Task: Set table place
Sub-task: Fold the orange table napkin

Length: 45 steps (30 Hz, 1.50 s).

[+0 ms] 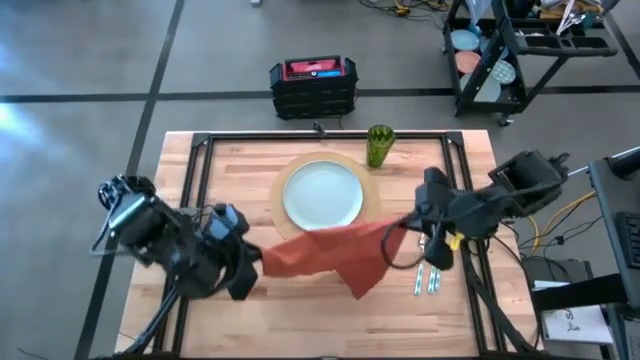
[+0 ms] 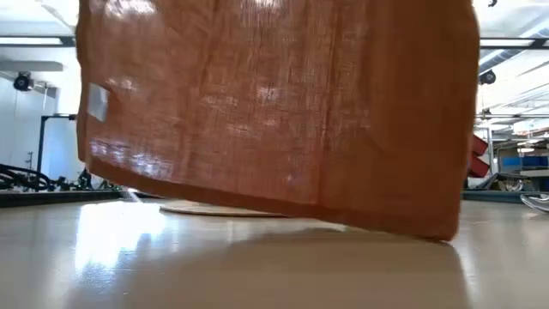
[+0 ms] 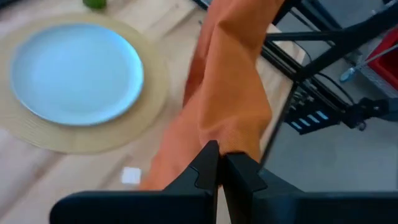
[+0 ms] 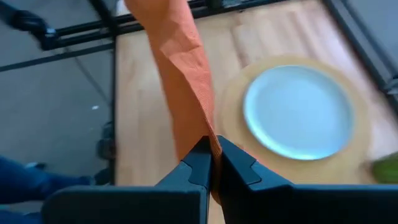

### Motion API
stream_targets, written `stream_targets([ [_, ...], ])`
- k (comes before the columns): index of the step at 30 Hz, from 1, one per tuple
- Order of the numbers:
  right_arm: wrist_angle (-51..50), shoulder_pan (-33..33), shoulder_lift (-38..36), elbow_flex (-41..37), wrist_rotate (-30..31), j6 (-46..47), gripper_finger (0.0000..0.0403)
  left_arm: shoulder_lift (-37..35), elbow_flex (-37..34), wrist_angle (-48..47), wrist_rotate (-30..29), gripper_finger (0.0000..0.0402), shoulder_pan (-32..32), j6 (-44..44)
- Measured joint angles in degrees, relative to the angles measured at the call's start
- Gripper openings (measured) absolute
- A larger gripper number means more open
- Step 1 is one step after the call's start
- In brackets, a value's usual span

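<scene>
Napkin [image 1: 330, 255] is held stretched above the table's [image 1: 240, 170] front-middle part — pinched by left gripper [image 1: 255, 268] and right gripper [image 1: 398, 232]; plate [image 1: 322, 194] lies behind.

The light-wood table [image 1: 220, 185] carries a round tan placemat [image 1: 372, 200] near its far middle, a green cup [image 1: 379, 145] just beyond it, and cutlery [image 1: 427, 280] (probably three pieces) near right.

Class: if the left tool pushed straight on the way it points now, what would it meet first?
Likely the right tool, which holds the far end of the napkin clamped in the left tool. Depth is unclear; it might pass beside it.
</scene>
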Motion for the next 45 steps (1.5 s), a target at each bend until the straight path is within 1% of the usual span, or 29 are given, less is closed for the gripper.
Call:
stream_targets([
  [4, 0.2, 3.5, 0.0, 0.2, -2.2, 2.3, 0.0, 2.7, 3.2, -0.3, -1.3, 0.0, -4.5, -6.4],
  [7, 0.3, 5.1, 0.0, 0.2, -2.7, 3.8, 0.0, 4.4, 4.8, -0.7, -4.8, 0.0, -7.7, -10.7],
  [10, 0.5, 6.0, 0.1, 0.2, -2.7, 5.2, 0.0, 4.7, 4.4, -1.1, -7.6, 0.0, -9.6, -15.2],
  [12, 0.7, 5.9, 0.4, 0.2, -2.9, 6.1, 0.0, 5.1, 4.4, -1.3, -8.2, 0.0, -10.2, -17.2],
  [15, 2.1, 5.9, 0.8, 0.2, -6.1, 6.8, 0.0, 6.4, 4.7, -1.0, -8.2, 0.0, -10.6, -18.6],
  [18, 4.8, 6.2, 0.8, 0.2, -8.4, 5.5, 0.0, 6.8, 4.7, -0.7, -8.1, 0.0, -10.8, -20.0],
  [20, 5.2, 6.2, 0.8, 0.3, -8.6, 4.1, 0.0, 6.9, 4.7, -1.5, -8.2, 0.0, -10.8, -21.1],
  [23, 3.2, 4.4, 0.8, 0.3, -7.0, 2.9, 0.0, 6.8, 4.2, -1.5, -8.2, 0.0, -10.8, -21.4],
  [26, -0.2, 0.8, 1.5, 0.1, -5.7, 2.3, 0.0, 6.4, 4.0, -1.4, -8.5, 0.0, -10.8, -21.4],
  [31, 0.2, -4.0, 4.3, -1.9, -6.1, -3.3, 0.0, 5.6, 2.3, -1.4, -8.5, 0.0, -10.8, -21.5],
  [34, 0.2, -6.9, 5.6, -4.0, -5.8, -6.9, 0.0, 4.8, -1.0, -1.2, -6.7, 0.0, -10.8, -23.3],
  [37, 1.0, -9.9, 7.4, -6.9, -5.6, -10.3, 0.0, 3.3, -7.2, -1.4, -4.9, 0.0, -10.5, -26.4],
  [42, 4.2, -14.5, 9.6, -12.2, -5.6, -14.9, 0.0, 0.1, -21.9, -1.4, 0.7, 0.0, -8.8, -32.4],
  [45, 8.7, -16.7, 10.4, -15.4, -5.6, -17.7, 0.0, -1.7, -30.7, -1.3, 2.9, 0.0, -8.4, -36.1],
])
